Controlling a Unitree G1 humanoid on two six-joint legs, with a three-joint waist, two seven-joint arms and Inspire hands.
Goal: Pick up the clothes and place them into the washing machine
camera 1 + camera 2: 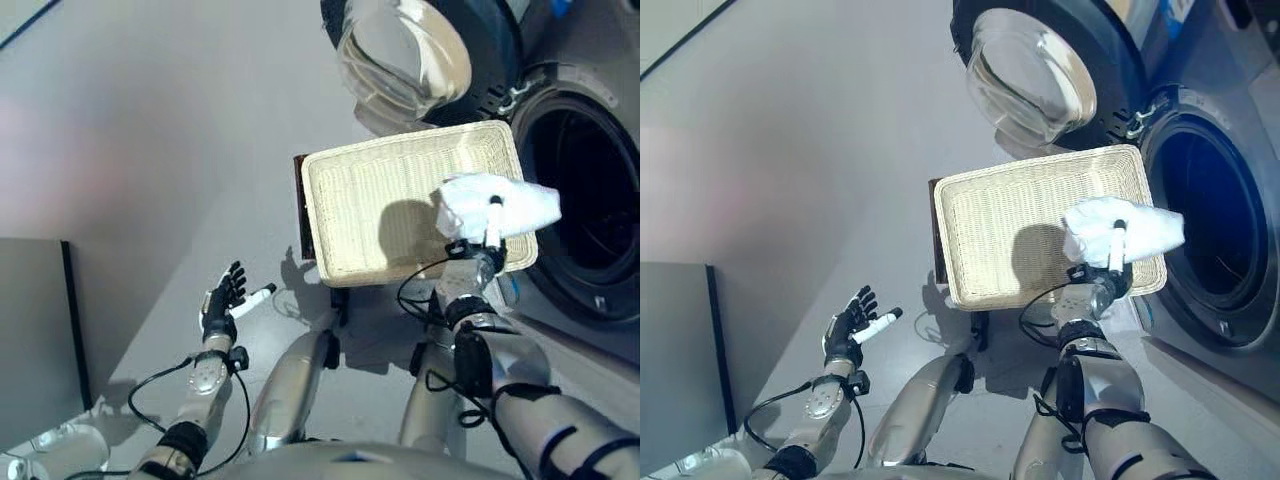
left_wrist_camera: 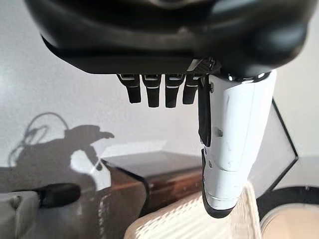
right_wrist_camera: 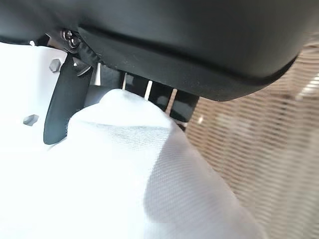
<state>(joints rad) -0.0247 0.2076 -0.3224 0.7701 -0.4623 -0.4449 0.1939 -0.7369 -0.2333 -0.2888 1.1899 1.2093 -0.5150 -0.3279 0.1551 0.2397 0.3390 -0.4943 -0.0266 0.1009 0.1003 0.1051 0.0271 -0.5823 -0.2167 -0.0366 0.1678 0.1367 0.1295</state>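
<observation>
washer drum mouth (image 1: 590,200) gaping open at 3 o'clock, wicker basket (image 1: 400,200) rim crowding its near edge, glass door (image 1: 405,55) swinging out at 12, bare floor (image 1: 150,150) lying free from 9 to 11

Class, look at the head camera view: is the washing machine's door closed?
No. The washing machine's round glass door is swung open, leaving the dark drum opening exposed beside the wicker basket.

Wicker basket (image 1: 380,210) on dark stand (image 1: 301,205)
</observation>
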